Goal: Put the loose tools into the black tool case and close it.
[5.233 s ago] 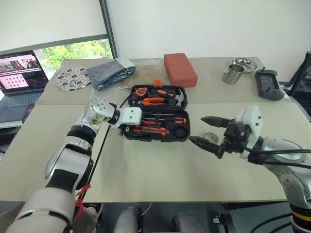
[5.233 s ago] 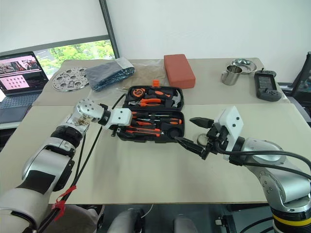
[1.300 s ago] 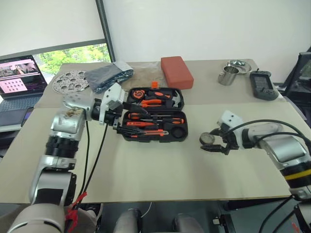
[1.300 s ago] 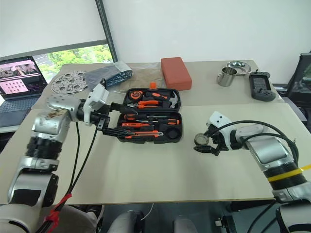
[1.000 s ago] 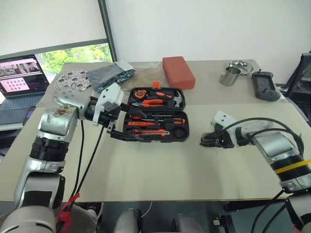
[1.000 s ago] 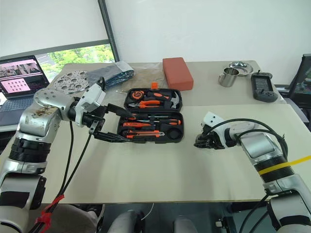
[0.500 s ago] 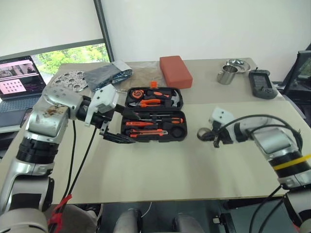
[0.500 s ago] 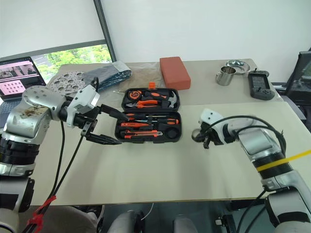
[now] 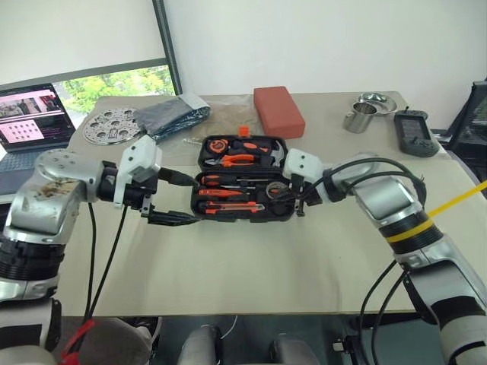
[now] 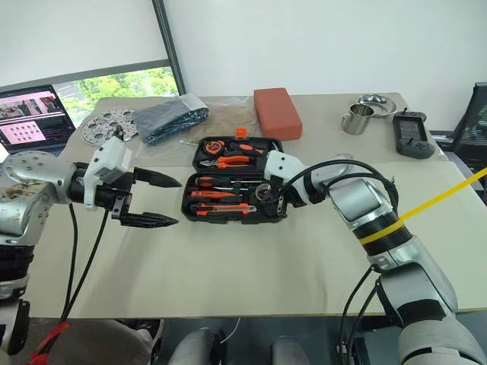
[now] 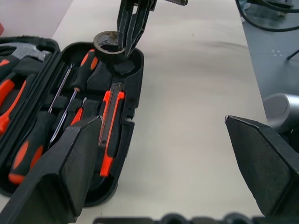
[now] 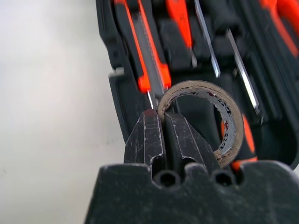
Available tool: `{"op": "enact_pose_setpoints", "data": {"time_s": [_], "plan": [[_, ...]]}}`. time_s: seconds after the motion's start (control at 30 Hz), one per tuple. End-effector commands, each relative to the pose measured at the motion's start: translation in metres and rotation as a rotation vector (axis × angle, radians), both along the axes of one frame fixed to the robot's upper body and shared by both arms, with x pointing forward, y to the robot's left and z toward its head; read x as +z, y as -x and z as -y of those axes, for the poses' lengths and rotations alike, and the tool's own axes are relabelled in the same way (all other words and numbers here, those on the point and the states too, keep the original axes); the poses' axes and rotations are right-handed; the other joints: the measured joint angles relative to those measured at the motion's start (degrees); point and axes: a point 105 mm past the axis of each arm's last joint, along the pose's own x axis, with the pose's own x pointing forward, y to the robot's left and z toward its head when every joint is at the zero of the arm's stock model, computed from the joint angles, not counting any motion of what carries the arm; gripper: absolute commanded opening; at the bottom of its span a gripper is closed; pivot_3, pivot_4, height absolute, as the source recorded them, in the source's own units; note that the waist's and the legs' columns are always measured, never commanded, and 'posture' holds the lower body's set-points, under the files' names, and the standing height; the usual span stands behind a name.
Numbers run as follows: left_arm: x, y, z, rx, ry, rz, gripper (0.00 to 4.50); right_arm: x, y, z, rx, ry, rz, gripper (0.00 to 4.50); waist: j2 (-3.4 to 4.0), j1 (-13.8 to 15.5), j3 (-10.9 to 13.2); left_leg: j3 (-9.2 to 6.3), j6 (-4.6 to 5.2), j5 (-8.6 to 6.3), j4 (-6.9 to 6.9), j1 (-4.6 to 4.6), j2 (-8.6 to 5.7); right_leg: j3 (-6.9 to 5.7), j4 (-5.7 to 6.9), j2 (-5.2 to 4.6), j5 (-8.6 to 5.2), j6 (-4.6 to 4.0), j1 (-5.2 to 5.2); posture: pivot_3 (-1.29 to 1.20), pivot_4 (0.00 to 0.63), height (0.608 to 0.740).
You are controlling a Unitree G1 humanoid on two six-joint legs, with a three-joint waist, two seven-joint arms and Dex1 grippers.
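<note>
While L gripper [image 10: 156,199] gapes idle, R gripper [image 12: 163,126] pinches tape roll [image 12: 205,119] over case [image 9: 236,215].

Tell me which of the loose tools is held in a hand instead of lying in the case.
The black tape roll. The right hand is pinching its wall above the black tool case, while the screwdrivers and the utility knife lie in their slots.

- The table [image 9: 251,258] is seen from above and behind both arms by the two head views, facing forward and down, the black tool case [image 9: 245,179] lying mid-frame in both
- The case is looked at obliquely, from fairly near, along the left gripper [image 11: 163,154]
- The tape roll [image 12: 205,119] is viewed very close over the right gripper [image 12: 163,135]; it is shared with the left wrist view
</note>
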Motion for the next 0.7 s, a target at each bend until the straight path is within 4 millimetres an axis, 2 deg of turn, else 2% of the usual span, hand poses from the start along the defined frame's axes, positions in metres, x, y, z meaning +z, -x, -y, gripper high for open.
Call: {"op": "enact_pose_setpoints", "data": {"time_s": [0.03,0.4,0.43,0.5,0.57,0.7], "plan": [[0.009,0.005,-0.002,0.011,0.007,0.038,4.5,0.004,-0.003,-0.005,0.024,-0.003,0.029,0.03,0.0,-0.2,0.0,0.03,0.0,0.0,-0.02,0.0,0.02,0.0,0.01,0.01,0.0,0.0,-0.04,0.0,0.15,0.74],[0.006,0.003,-0.006,0.039,-0.002,0.04,4.5,-0.009,-0.003,-0.002,0.02,0.021,-0.018,0.03,0.0,-0.6,0.0,0.2,-0.06,0.03,-0.06,-0.04,0.19,0.02,0.11,0.13,0.01,-0.01,-0.31,0.0,0.15,0.74],[0.005,0.003,-0.007,0.041,-0.002,0.04,4.5,-0.007,-0.003,-0.002,0.017,0.009,-0.018,0.76,0.0,-0.6,0.0,0.21,-0.06,0.04,-0.06,-0.04,0.19,0.03,0.11,0.12,0.01,-0.02,-0.32,0.0,0.15,0.74],[0.005,0.002,-0.007,0.045,-0.001,0.04,4.5,-0.004,-0.003,-0.003,0.015,-0.008,-0.018,1.19,0.0,-0.5,0.0,0.22,-0.06,0.04,-0.06,-0.04,0.19,0.02,0.11,0.12,0.01,-0.02,-0.32,0.0,0.15,0.74],[0.004,0.001,-0.007,0.047,0.0,0.04,4.5,-0.001,-0.003,-0.004,0.013,-0.026,-0.018,2.06,0.0,-0.5,0.0,0.24,-0.06,0.04,-0.06,-0.04,0.19,0.03,0.11,0.12,0.01,-0.02,-0.32,0.0,0.15,0.74],[0.005,0.0,-0.007,0.052,0.004,0.044,4.5,0.0,-0.001,-0.004,0.015,-0.035,-0.02,3.37,0.0,-0.6,0.0,0.25,-0.06,0.04,-0.07,-0.04,0.2,0.03,0.11,0.12,0.01,-0.02,-0.34,0.0,0.15,0.74]]}}
